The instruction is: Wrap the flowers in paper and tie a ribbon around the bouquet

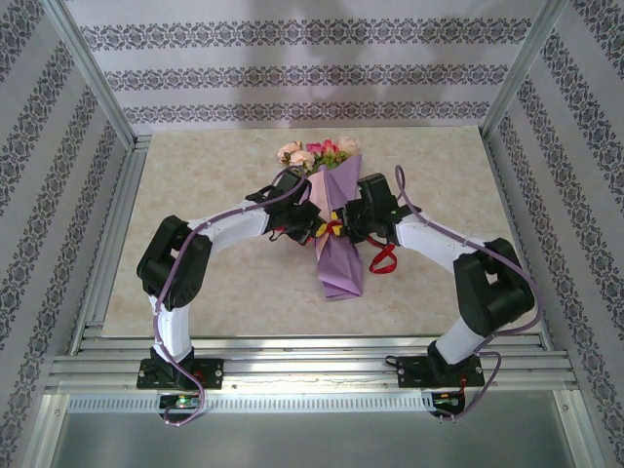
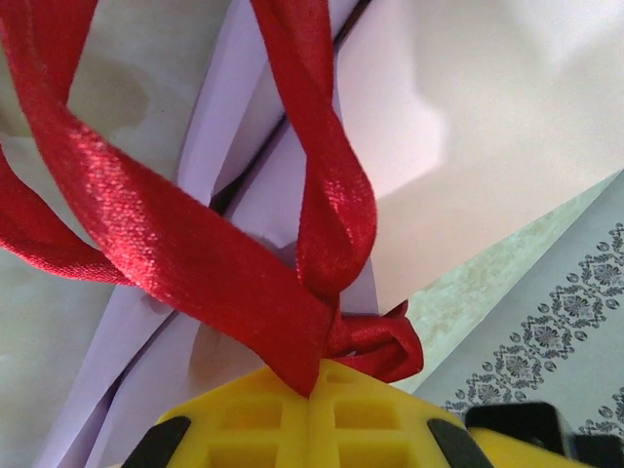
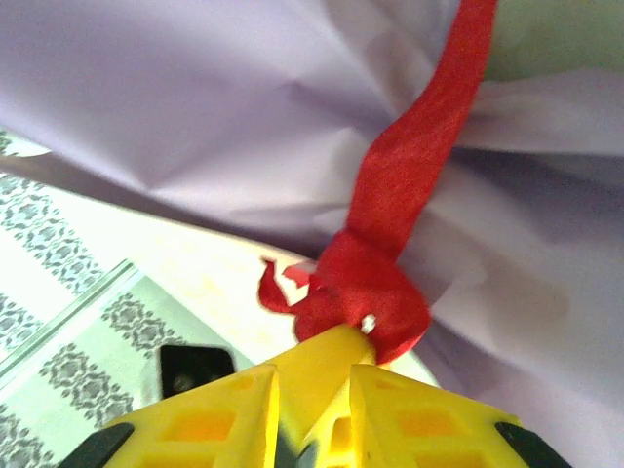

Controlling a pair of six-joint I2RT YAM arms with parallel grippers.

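Pinching the ribbon (image 2: 195, 253) from one side of the bouquet (image 1: 341, 265).
My left gripper (image 2: 312, 385) clamps it; my right gripper (image 3: 336, 353) is part open.

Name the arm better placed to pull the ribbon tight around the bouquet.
Left, probably. The left claw is shut on the ribbon where two long strands meet, leaving slack to draw off the paper. The right claw is only part open at a crumpled end close against it.
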